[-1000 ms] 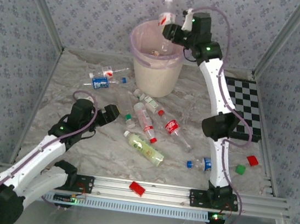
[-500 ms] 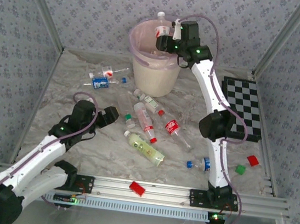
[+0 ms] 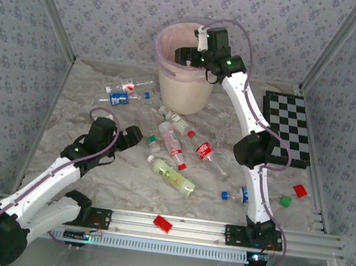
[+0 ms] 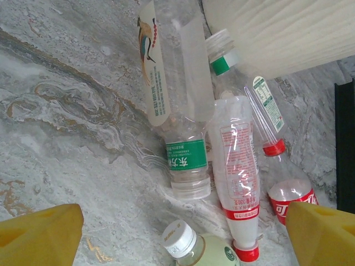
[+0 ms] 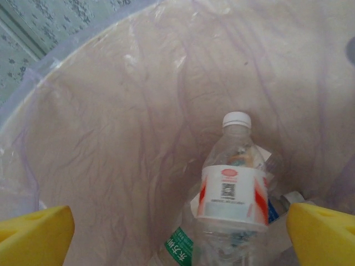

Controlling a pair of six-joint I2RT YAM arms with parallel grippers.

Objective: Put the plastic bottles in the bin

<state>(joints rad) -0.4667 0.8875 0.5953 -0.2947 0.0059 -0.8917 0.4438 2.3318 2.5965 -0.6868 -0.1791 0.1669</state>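
Over the bin (image 3: 183,93), my right pincer (image 5: 177,233) hangs spread and empty, a red-labelled bottle (image 5: 232,191) lying inside. Left of the middle of the tabletop (image 3: 62,114), my left pincer (image 4: 180,233) hovers spread above the bottles (image 4: 236,160), probably light, slick and crushable; I'd grip near a stiffer neck.

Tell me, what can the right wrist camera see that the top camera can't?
The right wrist view looks slantwise into the bin. A white-capped bottle with a red and white label sits among other bottles at the bottom, between the open right gripper's yellow fingers. The top view takes in the table instead: loose bottles, the chequered board, small blocks and the open left gripper. Both show the pink-lined bin.
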